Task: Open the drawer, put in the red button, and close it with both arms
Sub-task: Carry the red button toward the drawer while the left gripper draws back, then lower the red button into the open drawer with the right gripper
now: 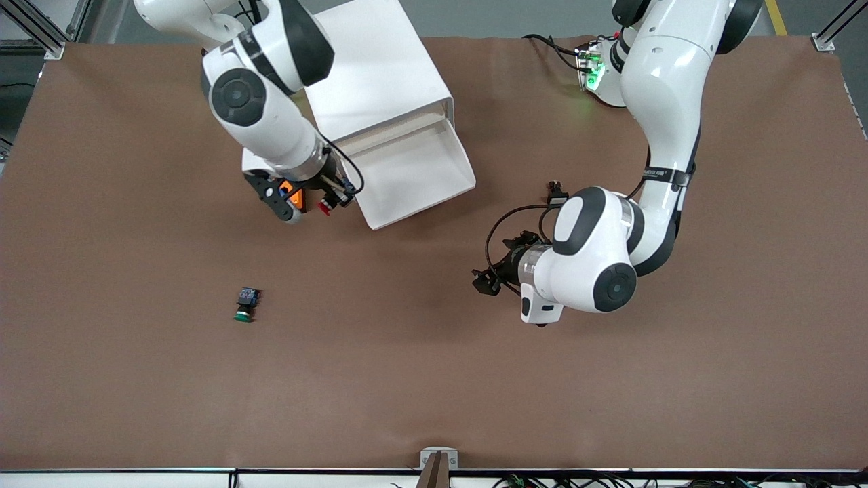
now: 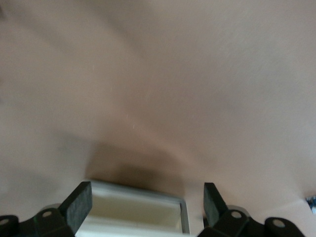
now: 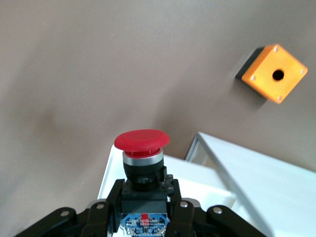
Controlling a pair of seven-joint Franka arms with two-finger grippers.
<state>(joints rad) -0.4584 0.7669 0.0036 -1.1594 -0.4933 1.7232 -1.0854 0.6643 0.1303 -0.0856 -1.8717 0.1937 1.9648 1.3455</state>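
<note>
The red button is pinched in the right pincer, up in the air just beside the pulled-out top drawer of the white cabinet. An orange box lies on the tabletop beside the cabinet. The left pincer hangs spread and empty over bare tabletop. A green button lies nearer the front camera.

Two glossy white arms with black joint bands, black cables, black jaws.
</note>
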